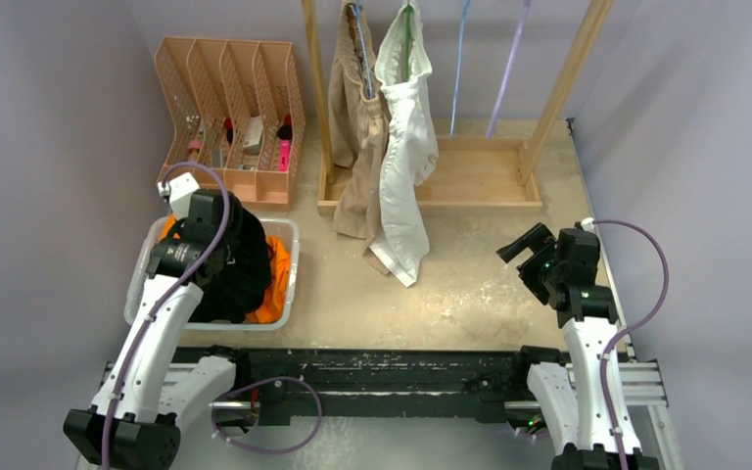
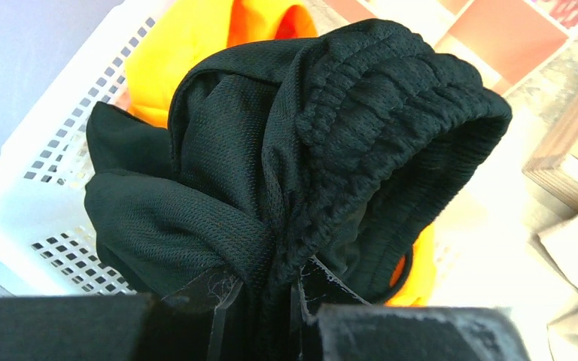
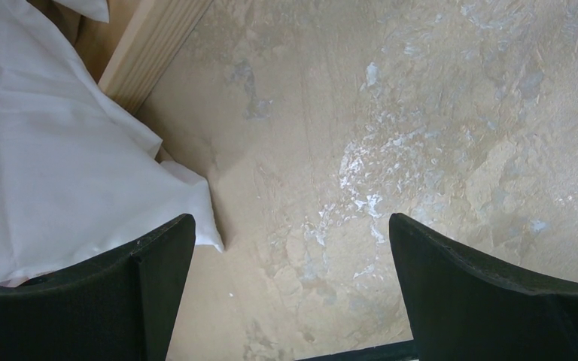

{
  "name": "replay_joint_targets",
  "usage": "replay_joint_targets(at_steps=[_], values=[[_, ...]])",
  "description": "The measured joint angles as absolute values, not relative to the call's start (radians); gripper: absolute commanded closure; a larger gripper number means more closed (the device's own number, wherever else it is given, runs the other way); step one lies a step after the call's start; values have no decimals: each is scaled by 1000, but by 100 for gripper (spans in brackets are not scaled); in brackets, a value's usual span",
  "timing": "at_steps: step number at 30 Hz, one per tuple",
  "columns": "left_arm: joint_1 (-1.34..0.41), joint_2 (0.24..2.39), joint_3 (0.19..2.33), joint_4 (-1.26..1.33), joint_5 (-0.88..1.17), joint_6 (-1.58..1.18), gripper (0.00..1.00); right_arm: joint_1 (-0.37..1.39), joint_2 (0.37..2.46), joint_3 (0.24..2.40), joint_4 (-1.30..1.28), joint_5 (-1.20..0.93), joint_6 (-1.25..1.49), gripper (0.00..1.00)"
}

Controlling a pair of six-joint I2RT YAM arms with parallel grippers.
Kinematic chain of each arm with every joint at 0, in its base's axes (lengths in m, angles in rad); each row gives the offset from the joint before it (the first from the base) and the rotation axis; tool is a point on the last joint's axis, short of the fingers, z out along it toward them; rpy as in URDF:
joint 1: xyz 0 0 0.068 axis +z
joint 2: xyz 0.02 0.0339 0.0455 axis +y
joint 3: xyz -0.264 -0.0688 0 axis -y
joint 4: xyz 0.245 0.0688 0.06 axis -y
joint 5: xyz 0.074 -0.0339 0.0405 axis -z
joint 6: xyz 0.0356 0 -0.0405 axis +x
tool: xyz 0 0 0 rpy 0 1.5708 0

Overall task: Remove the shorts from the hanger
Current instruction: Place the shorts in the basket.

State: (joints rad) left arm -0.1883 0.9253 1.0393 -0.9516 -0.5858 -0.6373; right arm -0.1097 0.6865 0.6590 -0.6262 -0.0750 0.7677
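The left gripper (image 2: 267,301) is closed on the black shorts (image 2: 331,135) over the white basket (image 2: 38,173), where the orange shorts (image 2: 196,37) lie. Behind the basket, the white shorts (image 1: 406,147) and the beige shorts (image 1: 352,127) hang on the wooden rack (image 1: 470,176). Far right of the basket, the right gripper (image 3: 290,226) stands open and empty.

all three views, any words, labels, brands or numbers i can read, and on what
No readable text in any view.
Small items in the peach plastic slotted organizer: too small and blurred to read.
No print visible on the black mesh shorts, the white cloth shorts or the white lattice basket.
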Motion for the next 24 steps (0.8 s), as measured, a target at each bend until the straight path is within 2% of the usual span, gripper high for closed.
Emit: replay_joint_targets(at_steps=[5, 11, 13, 14, 15, 16, 19, 24], values=[[-135, 933, 946, -881, -588, -683, 100, -110, 686, 660, -628, -82, 762, 1], [186, 1044, 846, -781, -401, -686, 100, -110, 686, 698, -653, -93, 751, 1], [252, 1106, 848, -764, -327, -683, 86, -110, 685, 717, -656, -93, 743, 1], [267, 1118, 848, -759, -298, -684, 72, -110, 685, 724, -657, -92, 741, 0], [276, 1120, 848, -756, -267, -685, 52, -110, 683, 731, -657, -92, 738, 0], [281, 1111, 848, -755, -242, -682, 45, -110, 680, 737, -657, -92, 736, 0], [282, 1048, 848, -757, -169, -688, 35, -110, 679, 742, -658, -92, 729, 0], [282, 909, 913, -810, -150, -695, 28, -110, 689, 761, -662, -92, 713, 0]])
